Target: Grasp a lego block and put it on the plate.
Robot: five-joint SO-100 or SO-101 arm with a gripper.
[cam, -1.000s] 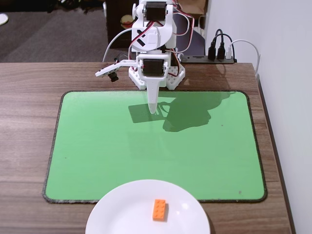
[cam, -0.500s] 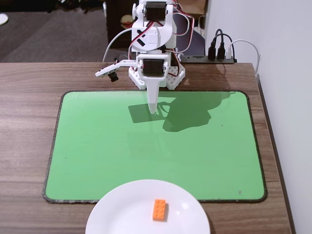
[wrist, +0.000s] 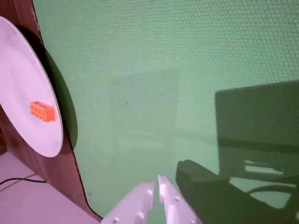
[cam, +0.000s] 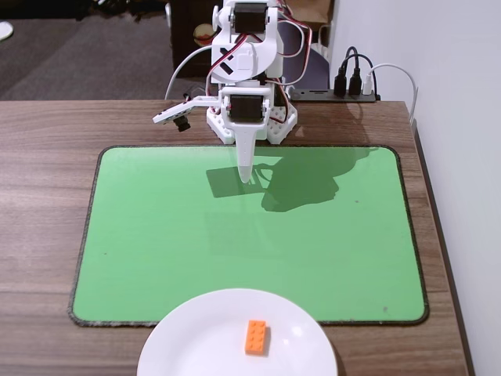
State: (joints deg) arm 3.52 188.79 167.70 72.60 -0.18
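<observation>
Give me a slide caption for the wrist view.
Orange lego block resting on the white plate; shut gripper over the green mat.

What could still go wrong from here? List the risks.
1. The plate hangs over the green mat's near edge in the fixed view, partly out of frame; a knock could shift it.
2. The lego block lies loose on the glossy plate, so a jolt could slide it off.
3. The gripper, shut and empty, hangs low over the green mat; a downward move might scrape it.
</observation>
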